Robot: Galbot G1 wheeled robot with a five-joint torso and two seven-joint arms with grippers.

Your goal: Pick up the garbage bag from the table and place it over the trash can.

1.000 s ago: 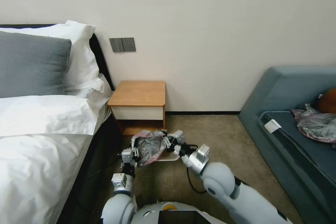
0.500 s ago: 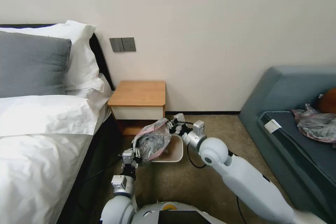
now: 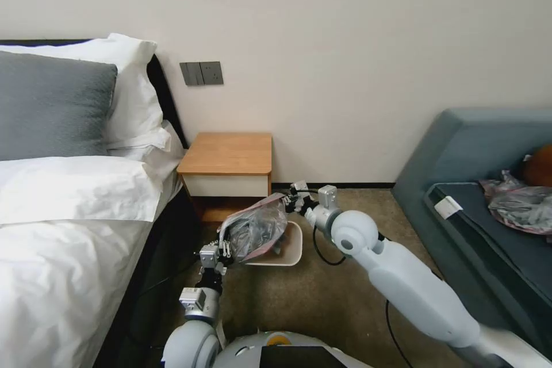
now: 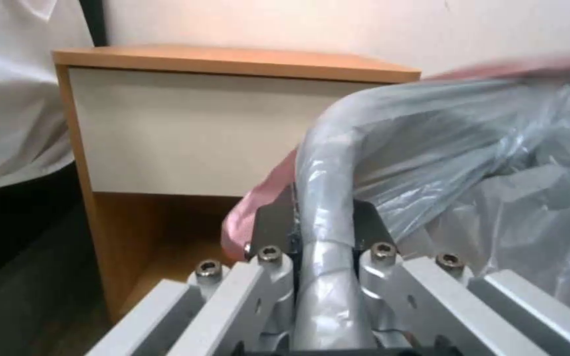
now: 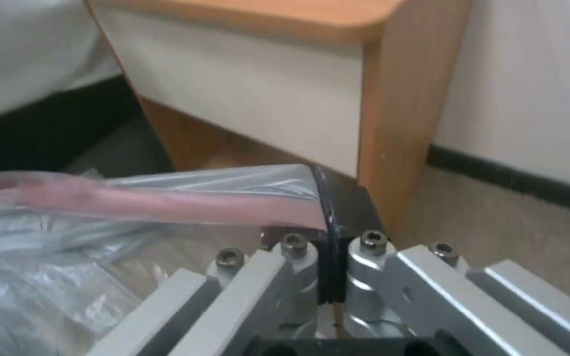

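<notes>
Both grippers are clenched on the pink rim of the garbage bag (image 3: 254, 230), which hangs stretched between them in the air, off the table (image 3: 229, 153). The left gripper (image 3: 224, 250) pinches the near end, the right gripper (image 3: 291, 200) the far end, so the rim's long axis runs fingertip to fingertip. The trash can (image 3: 292, 250) sits just below the fingers, under the bag's sagging body.
</notes>
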